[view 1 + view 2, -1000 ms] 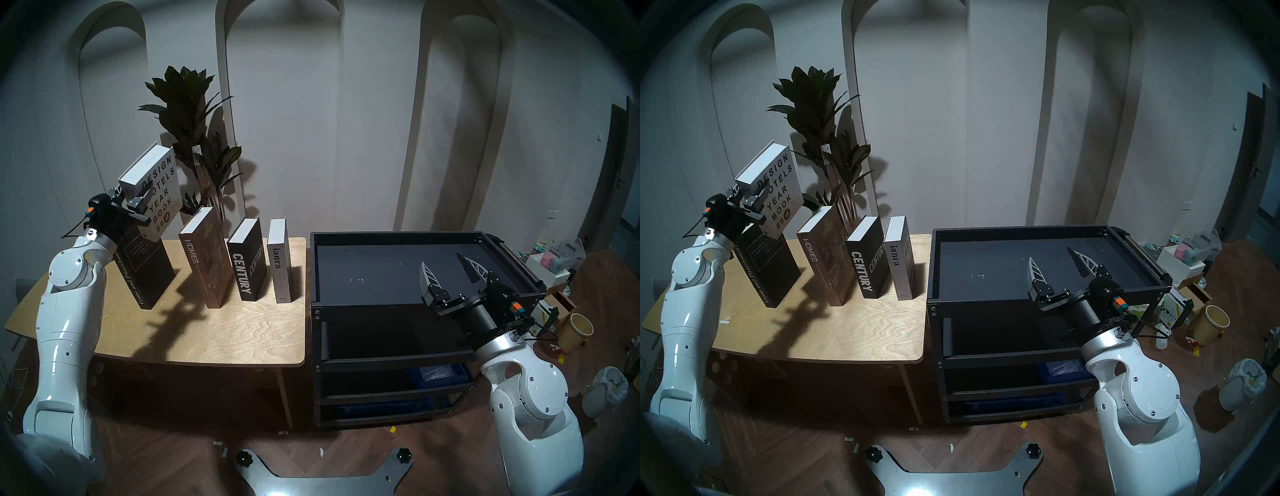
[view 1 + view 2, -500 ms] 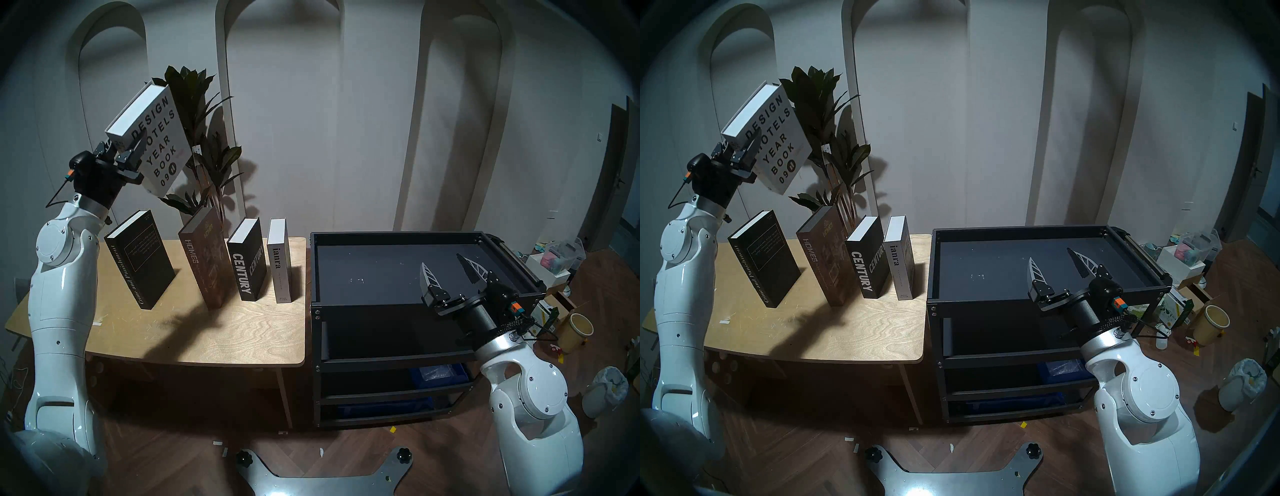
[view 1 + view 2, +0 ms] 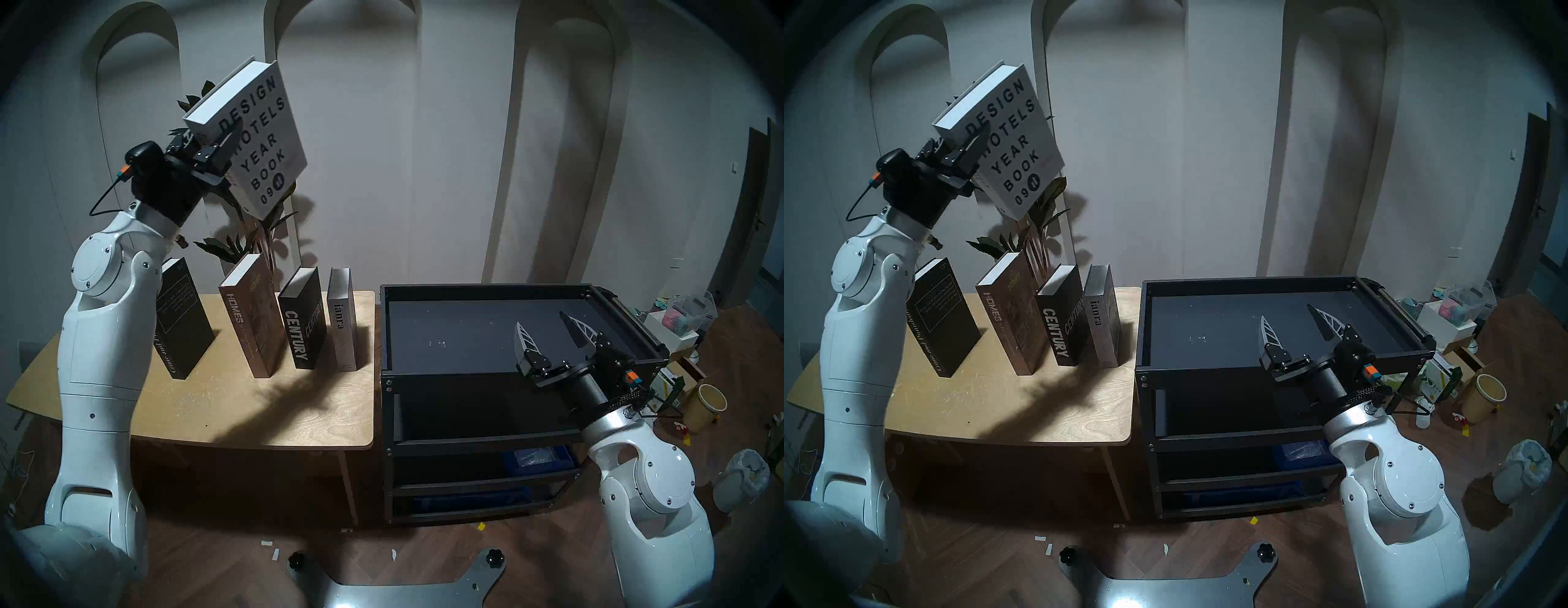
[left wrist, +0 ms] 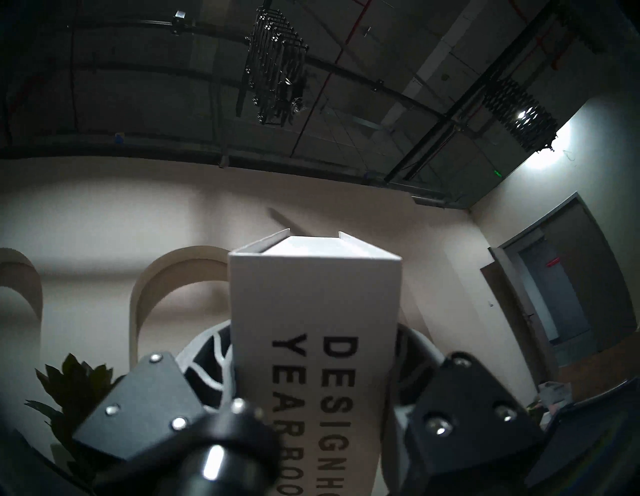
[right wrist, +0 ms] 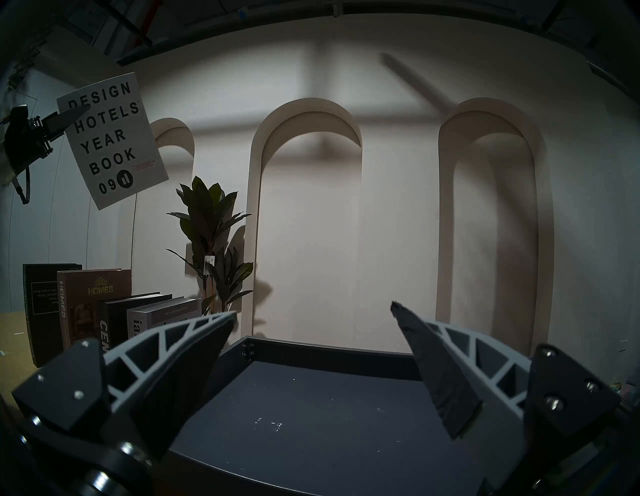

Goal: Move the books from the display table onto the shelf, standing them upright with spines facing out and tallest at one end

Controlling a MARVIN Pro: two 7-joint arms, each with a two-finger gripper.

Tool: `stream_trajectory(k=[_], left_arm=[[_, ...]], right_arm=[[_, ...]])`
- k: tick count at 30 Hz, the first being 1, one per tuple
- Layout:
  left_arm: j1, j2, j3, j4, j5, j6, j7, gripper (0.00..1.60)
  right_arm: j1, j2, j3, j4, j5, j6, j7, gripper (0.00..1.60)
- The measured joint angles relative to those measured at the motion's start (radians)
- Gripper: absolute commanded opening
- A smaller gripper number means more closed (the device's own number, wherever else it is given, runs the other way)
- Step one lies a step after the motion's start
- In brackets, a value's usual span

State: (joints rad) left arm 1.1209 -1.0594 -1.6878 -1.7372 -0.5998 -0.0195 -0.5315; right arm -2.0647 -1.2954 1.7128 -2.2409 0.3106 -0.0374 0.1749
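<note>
My left gripper [image 3: 218, 142] is shut on the spine end of the white "Design Hotels Yearbook" [image 3: 263, 140], held tilted high above the display table [image 3: 254, 403]; its spine [image 4: 315, 329] fills the left wrist view between the fingers. Standing upright on the table are the black "Crime and Punishment" [image 3: 182, 318], partly behind my left arm, the brown "HOMES" [image 3: 252, 316], the black "CENTURY" [image 3: 303, 320] and the pale "ianra" [image 3: 343, 320]. My right gripper [image 3: 547, 331] hangs open over the shelf's bare top tray [image 3: 466, 331] with nothing between its fingers.
A tall potted plant [image 3: 250, 220] stands behind the books, under the lifted book. The black shelf has lower tiers holding blue bins [image 3: 539, 456]. Boxes, a yellow bucket [image 3: 706, 405] and a bagged bin [image 3: 740, 479] clutter the floor at the right.
My left gripper has carried the white yearbook up off the table and to the right, uncovering "Crime and Punishment". The right arm has stayed still.
</note>
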Motion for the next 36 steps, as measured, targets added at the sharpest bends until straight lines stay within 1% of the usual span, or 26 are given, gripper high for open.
stream_trajectory(k=[6, 9, 10, 14, 21, 28, 29, 32, 36], left_arm=[[0.036, -0.015, 0.063, -0.087, -0.004, 0.104, 0.028, 0.0], [0.051, -0.018, 0.083, -0.125, -0.004, 0.147, 0.043, 0.0], [0.06, -0.019, 0.091, -0.146, -0.004, 0.173, 0.053, 0.0], [0.082, -0.019, 0.106, -0.199, -0.001, 0.235, 0.084, 0.0], [0.138, -0.009, 0.114, -0.281, 0.02, 0.357, 0.157, 0.0], [0.212, 0.001, 0.106, -0.339, 0.045, 0.507, 0.255, 0.0], [0.22, 0.001, 0.106, -0.344, 0.046, 0.523, 0.266, 0.0], [0.249, -0.003, 0.1, -0.378, 0.05, 0.601, 0.318, 0.0], [0.264, -0.015, 0.093, -0.425, 0.046, 0.674, 0.365, 0.0]], right_arm=[[0.001, 0.0, 0.0, 0.003, 0.0, 0.0, 0.0, 1.6], [0.001, 0.0, 0.0, 0.004, 0.0, 0.0, 0.0, 1.6], [0.002, 0.0, 0.0, 0.004, 0.0, 0.0, 0.0, 1.6], [0.002, 0.0, 0.0, 0.006, 0.0, 0.0, 0.0, 1.6], [0.004, 0.0, 0.0, 0.008, 0.0, 0.0, 0.0, 1.6], [0.005, -0.001, 0.0, 0.009, 0.0, 0.0, 0.0, 1.6], [0.005, -0.001, 0.0, 0.009, 0.0, 0.0, 0.0, 1.6], [0.006, -0.001, 0.0, 0.009, 0.0, 0.0, 0.0, 1.6], [0.006, -0.001, 0.0, 0.009, 0.0, 0.0, 0.001, 1.6]])
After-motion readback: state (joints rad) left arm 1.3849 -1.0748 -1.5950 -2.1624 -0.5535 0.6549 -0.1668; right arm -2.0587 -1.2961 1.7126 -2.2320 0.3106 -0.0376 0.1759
